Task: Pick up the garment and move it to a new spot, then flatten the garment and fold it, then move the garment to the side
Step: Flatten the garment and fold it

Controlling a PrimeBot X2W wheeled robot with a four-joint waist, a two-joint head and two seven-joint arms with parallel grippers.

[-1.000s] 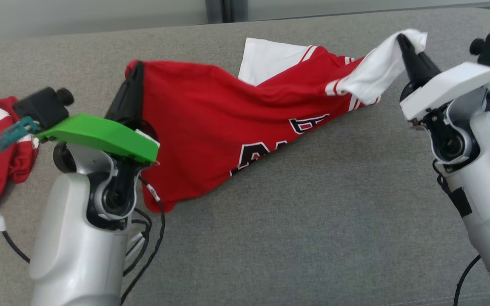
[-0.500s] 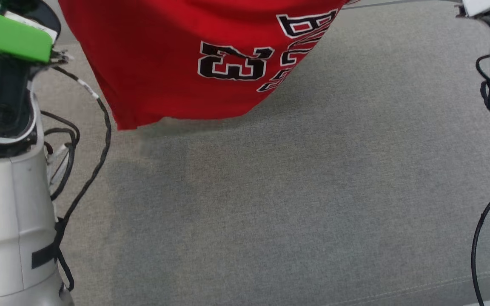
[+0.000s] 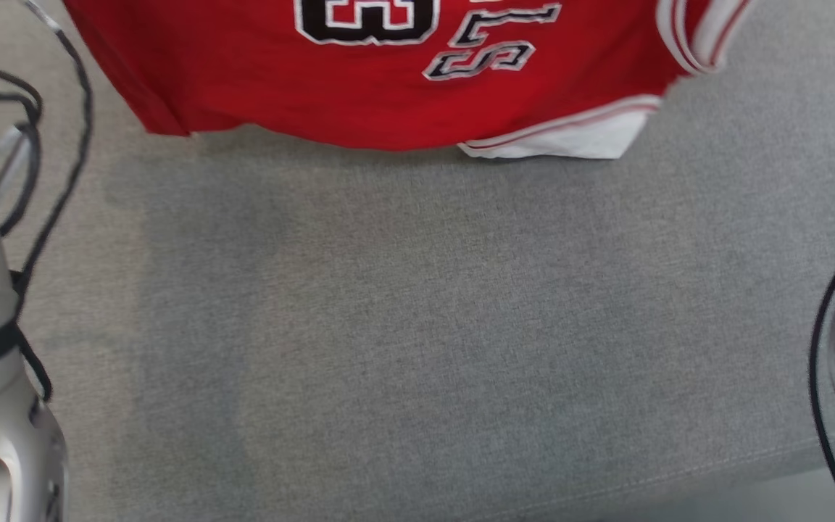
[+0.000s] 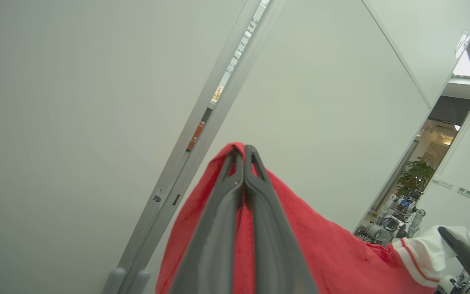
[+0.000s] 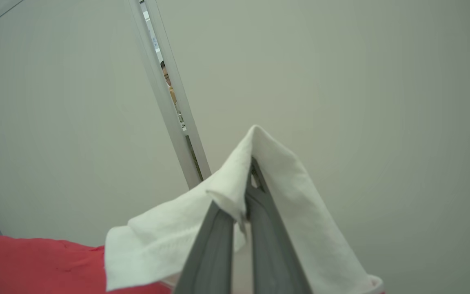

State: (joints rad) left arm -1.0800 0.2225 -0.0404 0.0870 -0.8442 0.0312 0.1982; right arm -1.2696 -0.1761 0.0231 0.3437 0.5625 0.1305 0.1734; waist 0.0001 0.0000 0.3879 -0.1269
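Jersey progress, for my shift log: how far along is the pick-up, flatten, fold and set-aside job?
Done: the pick-up. The jersey hangs above the grey surface, its red cloth pinched in the shut left tool and its white sleeve in the shut right tool. In hand: carrying it to a new spot. Left: laying it down, flattening, folding and moving it aside.

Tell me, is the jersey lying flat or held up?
Held up. The jersey hangs between the left gripper, shut on red cloth, and the right gripper, shut on its white sleeve. Hem touching cushion: cannot tell.
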